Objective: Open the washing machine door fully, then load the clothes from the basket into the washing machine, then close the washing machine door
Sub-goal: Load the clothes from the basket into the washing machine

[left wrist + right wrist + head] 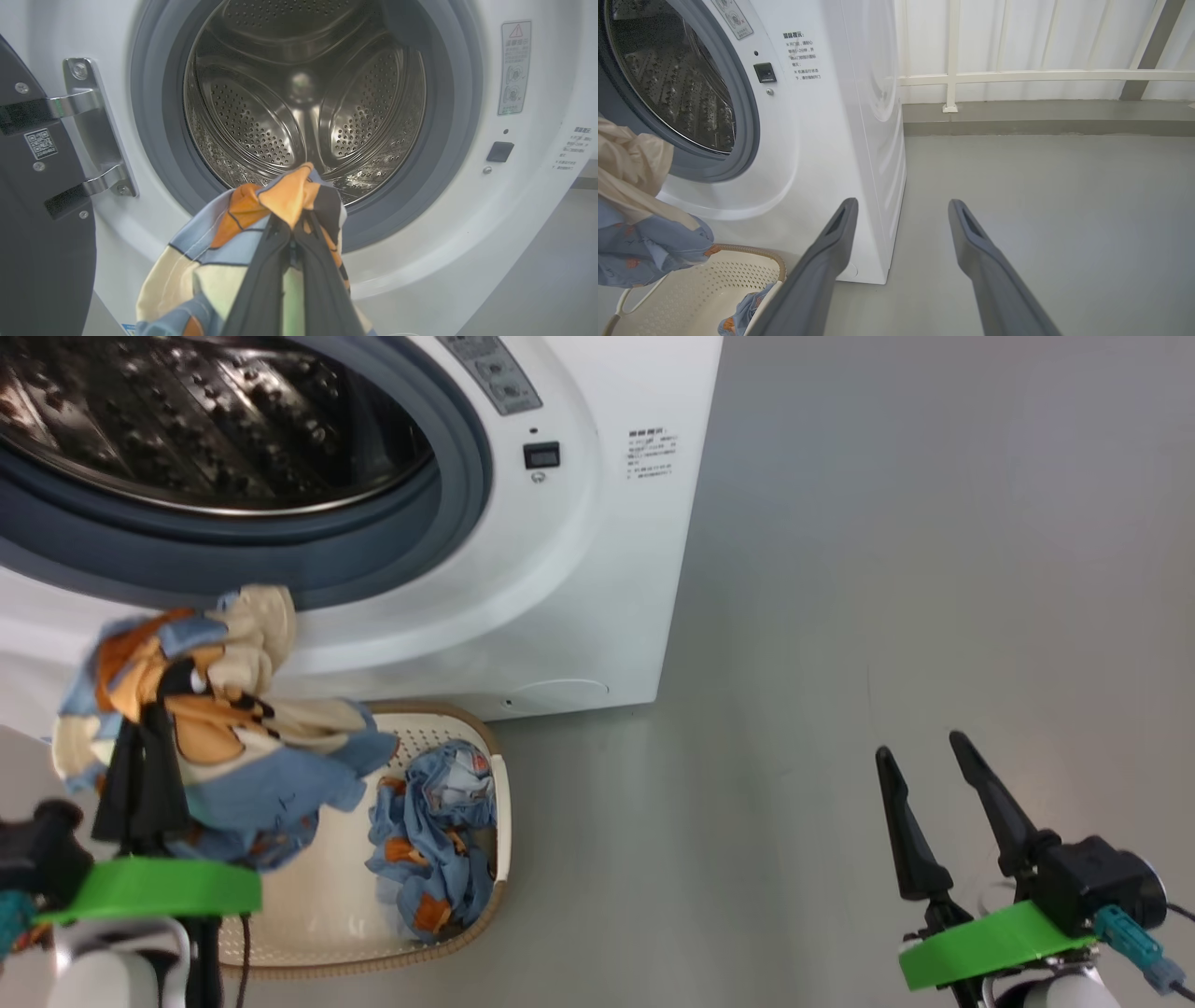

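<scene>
Clothes [271, 775]: one piece clamped in left gripper [293, 228], raised before washing machine [579, 616]; another lies in basket [502, 821]. Right gripper [920, 745] empty, fingers apart. Door [42, 261] stands open; loading and closing remain.

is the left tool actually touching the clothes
Touching. The left wrist view shows the left tool shut on the clothes, with orange fabric pinched between its tips.
</scene>
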Robot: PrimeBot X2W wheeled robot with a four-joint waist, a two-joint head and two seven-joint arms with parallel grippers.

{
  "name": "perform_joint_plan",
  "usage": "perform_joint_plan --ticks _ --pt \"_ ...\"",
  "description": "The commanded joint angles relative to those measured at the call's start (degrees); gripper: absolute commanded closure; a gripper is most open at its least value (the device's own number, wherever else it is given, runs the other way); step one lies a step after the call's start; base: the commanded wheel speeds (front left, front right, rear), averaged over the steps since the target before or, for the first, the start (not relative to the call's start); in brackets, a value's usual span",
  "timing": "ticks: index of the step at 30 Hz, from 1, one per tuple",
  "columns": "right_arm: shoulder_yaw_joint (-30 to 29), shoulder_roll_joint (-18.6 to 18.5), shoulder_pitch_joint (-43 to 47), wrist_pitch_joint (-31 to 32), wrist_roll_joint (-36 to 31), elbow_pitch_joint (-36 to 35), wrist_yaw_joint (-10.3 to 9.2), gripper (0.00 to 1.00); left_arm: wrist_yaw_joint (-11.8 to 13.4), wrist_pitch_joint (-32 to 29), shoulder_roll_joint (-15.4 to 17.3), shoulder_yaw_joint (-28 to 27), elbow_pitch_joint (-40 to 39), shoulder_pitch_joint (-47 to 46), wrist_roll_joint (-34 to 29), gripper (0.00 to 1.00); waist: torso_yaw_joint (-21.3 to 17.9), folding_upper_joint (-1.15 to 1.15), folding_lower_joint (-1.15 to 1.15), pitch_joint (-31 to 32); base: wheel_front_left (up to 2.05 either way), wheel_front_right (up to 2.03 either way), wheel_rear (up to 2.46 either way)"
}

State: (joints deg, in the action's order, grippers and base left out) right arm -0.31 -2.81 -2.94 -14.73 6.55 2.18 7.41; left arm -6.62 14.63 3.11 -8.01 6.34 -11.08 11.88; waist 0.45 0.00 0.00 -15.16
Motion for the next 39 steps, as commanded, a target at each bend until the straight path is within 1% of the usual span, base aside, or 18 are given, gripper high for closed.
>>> perform_joint_plan --ticks 1,6,13,15,22,25,34,39 --pt "1.95 -0.07 -2.32 -0.27 -0.81 -1.83 0.08 0.00 -0.27 0.37 2.28 -1.73 -0.38 -3.54 -0.28 1.00 -0.50 0.00 0.00 -1.99 0.00 0.00 0.00" --pt "2.88 -0.07 -3.19 -0.27 -0.84 -1.99 0.08 0.00 -0.47 0.37 3.79 -1.92 1.96 -7.62 -0.50 1.00 -1.42 0.00 0.00 -3.00 0.00 0.00 0.00" --pt "3.98 -0.07 -4.35 -0.27 -0.96 -2.03 0.08 0.00 -0.72 0.37 7.85 -0.62 7.01 -15.47 -0.72 1.00 -3.34 0.00 0.00 -5.92 0.00 0.00 0.00" --pt "4.27 -0.07 -4.91 -0.27 -0.81 -2.16 0.08 0.00 -0.78 0.37 9.71 -0.07 9.53 -19.26 -0.20 1.00 -4.35 0.00 0.00 -7.45 0.00 0.00 0.00" --pt "5.08 -0.07 -6.23 -0.27 -0.11 -2.42 0.08 0.00 -0.83 0.26 13.68 1.92 15.52 -28.87 0.21 1.00 -6.94 0.00 0.00 -11.14 0.00 0.00 0.00" --pt "5.41 -0.07 -6.72 -0.27 0.37 -2.62 0.08 0.00 -0.84 -0.11 14.57 2.66 17.98 -32.87 0.78 1.00 -8.03 0.00 0.00 -12.80 0.00 0.00 0.00" --pt "6.34 -0.07 -7.86 -0.27 2.36 -3.10 0.08 0.00 -0.85 -1.24 18.30 5.38 24.87 -43.46 -0.05 1.00 -11.66 0.00 0.00 -17.95 0.00 0.00 0.00" --pt "6.23 -0.07 -7.92 -0.27 3.16 -3.53 0.08 0.00 -0.86 -2.62 19.54 6.27 28.83 -48.37 0.82 1.00 -12.59 0.00 0.00 -21.22 0.00 0.00 0.00"
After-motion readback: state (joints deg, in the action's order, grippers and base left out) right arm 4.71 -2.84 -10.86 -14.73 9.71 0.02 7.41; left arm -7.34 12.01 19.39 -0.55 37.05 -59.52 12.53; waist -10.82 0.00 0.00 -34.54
